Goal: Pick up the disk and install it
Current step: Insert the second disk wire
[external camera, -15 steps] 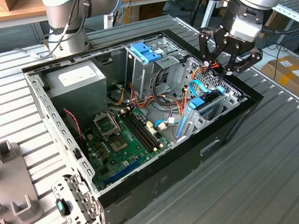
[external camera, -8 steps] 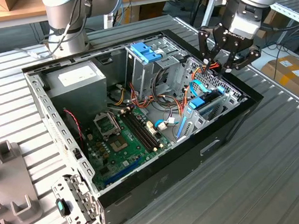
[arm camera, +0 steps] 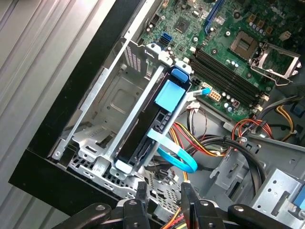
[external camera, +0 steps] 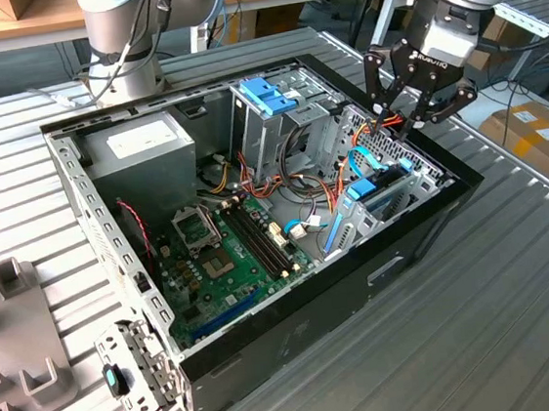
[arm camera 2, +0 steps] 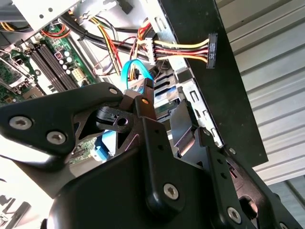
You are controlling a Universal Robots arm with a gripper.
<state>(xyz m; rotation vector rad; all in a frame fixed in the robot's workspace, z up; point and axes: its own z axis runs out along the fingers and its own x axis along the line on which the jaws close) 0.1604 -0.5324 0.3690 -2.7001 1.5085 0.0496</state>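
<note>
The disk (external camera: 383, 192) stands on edge in the metal bay at the corner of the open computer case (external camera: 299, 345) on the exterior view's right. In the first wrist view the disk (arm camera: 143, 129) is a dark slab in a light-blue rail with a blue tab on top. My gripper (external camera: 408, 121) hovers just above the case wall beside that bay. In the first wrist view the gripper (arm camera: 163, 191) is open with a narrow gap, and the disk, its metal bay and cables show behind it. It touches nothing. A blue data cable (arm camera: 176, 160) loops between the fingertips and the disk.
A tall drive cage with a blue latch (external camera: 268, 93) stands mid-case, beside the power supply (external camera: 141, 146) and motherboard (external camera: 220, 250). Loose power cables with a black connector (arm camera 2: 211, 50) hang over the case wall. Grey fixtures (external camera: 18, 331) lie on the slatted table at the exterior view's left.
</note>
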